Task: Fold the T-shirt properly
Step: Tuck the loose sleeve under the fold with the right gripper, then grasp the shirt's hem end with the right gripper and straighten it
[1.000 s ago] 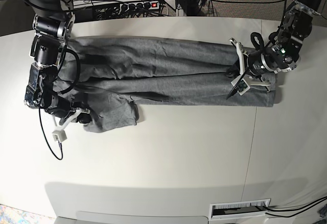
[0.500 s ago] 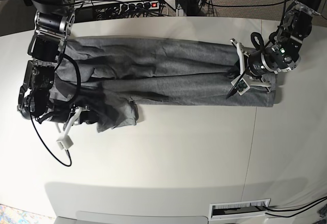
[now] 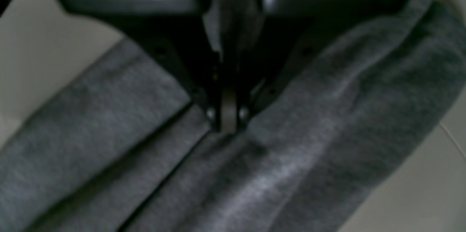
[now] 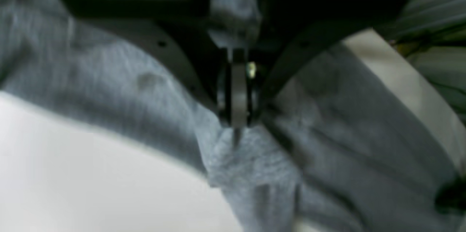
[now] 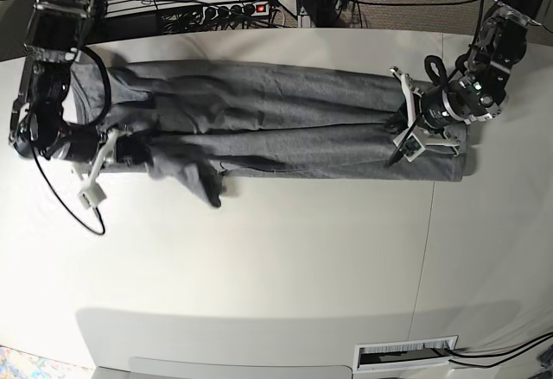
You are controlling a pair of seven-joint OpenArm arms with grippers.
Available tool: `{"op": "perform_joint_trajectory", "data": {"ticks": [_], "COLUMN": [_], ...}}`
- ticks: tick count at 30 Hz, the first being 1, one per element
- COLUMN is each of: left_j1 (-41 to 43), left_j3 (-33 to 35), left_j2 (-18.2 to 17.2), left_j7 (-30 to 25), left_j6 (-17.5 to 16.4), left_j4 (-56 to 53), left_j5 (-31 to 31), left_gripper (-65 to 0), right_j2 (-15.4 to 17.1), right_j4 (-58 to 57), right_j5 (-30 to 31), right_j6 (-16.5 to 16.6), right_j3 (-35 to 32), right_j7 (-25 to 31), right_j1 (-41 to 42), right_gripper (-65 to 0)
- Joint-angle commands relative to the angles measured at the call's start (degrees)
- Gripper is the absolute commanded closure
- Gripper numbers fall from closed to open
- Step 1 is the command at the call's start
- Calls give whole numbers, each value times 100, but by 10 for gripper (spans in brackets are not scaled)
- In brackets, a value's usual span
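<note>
Both grippers (image 5: 393, 129) (image 5: 143, 153) clamped on unmarked T-shirt (image 5: 276, 116).

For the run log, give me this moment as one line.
stage: fold underway | left claw: shut on shirt | right claw: shut on shirt, sleeve end lifted | shirt: long band across table

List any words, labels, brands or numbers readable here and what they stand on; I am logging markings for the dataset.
None can be read.
T-shirt: plain grey, no print or tag showing.
Power strip behind the table: any marking too small to read.
Wrist views: too blurred to show any text.
</note>
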Motion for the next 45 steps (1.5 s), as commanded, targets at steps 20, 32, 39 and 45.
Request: {"op": "perform_joint_trajectory", "data": {"ticks": [20,32,39,45], "left_j1": [-68,-81,-81,-81], "left_j3": [-52,-52,-52,-52], "left_j2": [138,138,136,136], "left_j7": [-7,-7,-4,13], "left_j6": [44,42,39,39], "left_j4": [-101,-98,-98,-98], "left_j5": [26,24,24,28], "left_gripper": [0,0,0,0], "right_j2": [658,656,658,603], "right_j4": [1908,1908,1908,1908], "right_j5": [48,-1375,-1871,-660], "right_j6": [82,82,82,82], "right_j3": [1646,1722,1722,1722], "right_j7": [101,826,925,302], "right_j1": [-1947,-1766,-1309,-1283], "right_gripper": [0,-18,-18,-18]}}
